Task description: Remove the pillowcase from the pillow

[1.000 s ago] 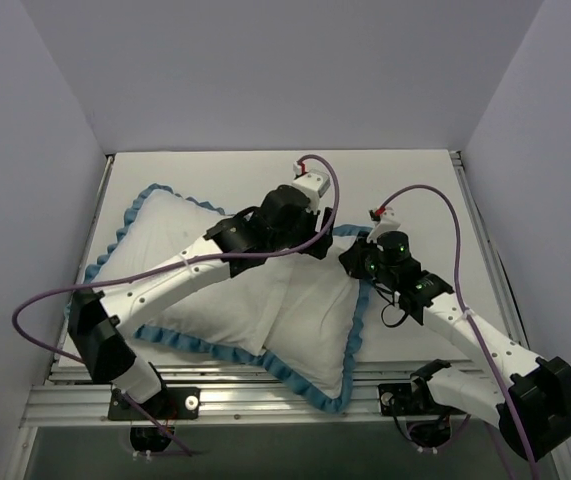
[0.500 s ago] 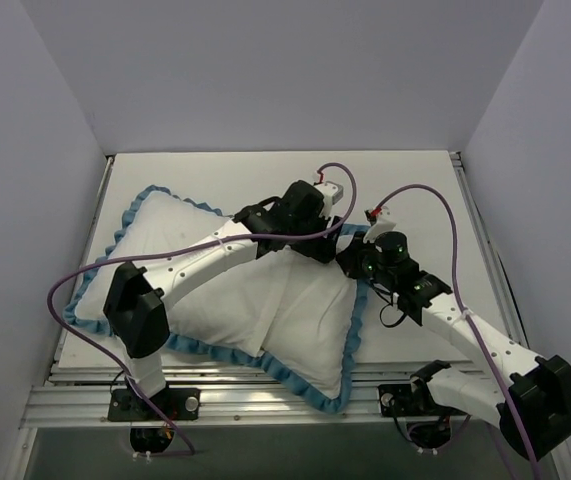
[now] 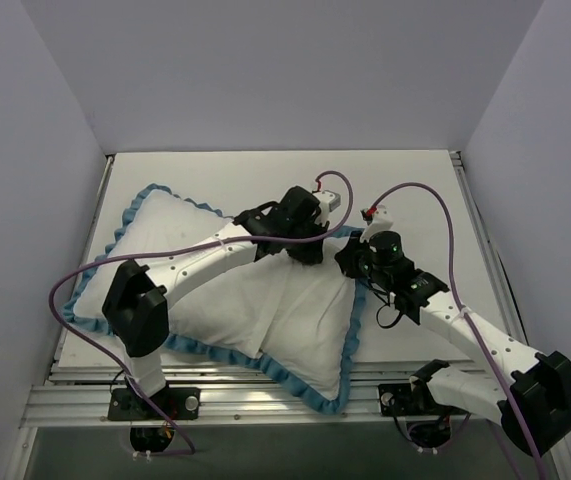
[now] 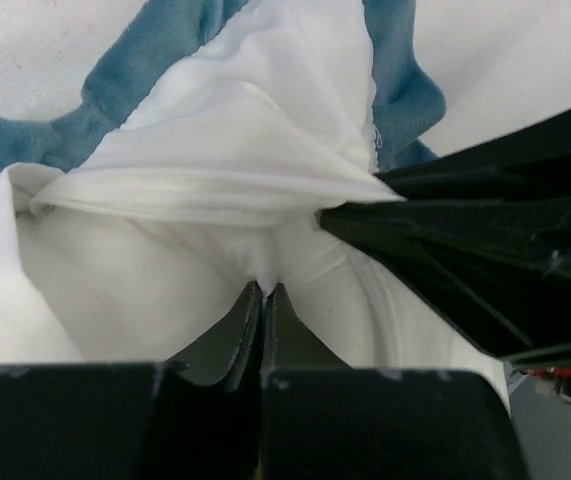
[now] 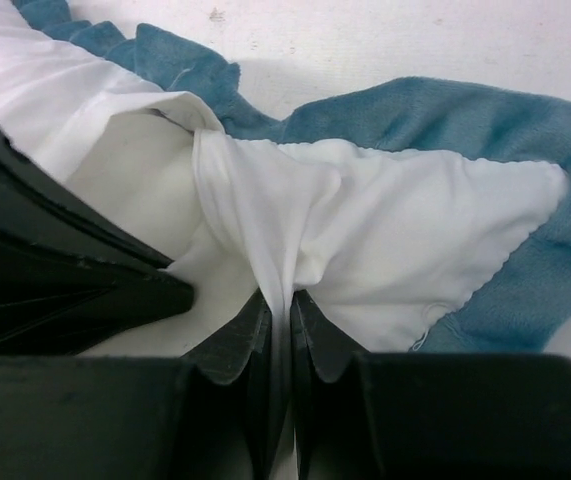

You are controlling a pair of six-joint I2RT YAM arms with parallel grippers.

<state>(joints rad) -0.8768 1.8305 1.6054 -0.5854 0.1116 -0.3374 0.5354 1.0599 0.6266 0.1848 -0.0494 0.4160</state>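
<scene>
Plainly, the biggest risk is the whole bundle travelling as one. The pillowcase (image 3: 215, 300) lies white face up, spread to the left of and behind both grippers. Its teal ruffle (image 3: 310, 388) reaches the near rail of the table (image 3: 415, 190) behind them, so a backward haul may tip everything off. Bare table shows only ahead of and to the right of the right gripper (image 5: 280, 300), and the walls (image 3: 25, 200) stand close on both sides. The left gripper (image 4: 265, 290) is clenched on white cloth just under the cover's open hem. I judge that cloth to be the pillow (image 4: 135, 290), though white on white leaves doubt. The right gripper, just beside it, pinches a thin fold of the pillowcase near the ruffle. With the 2 grippers so close, they may collide, or the thin fold may slip free once the pulls diverge.
</scene>
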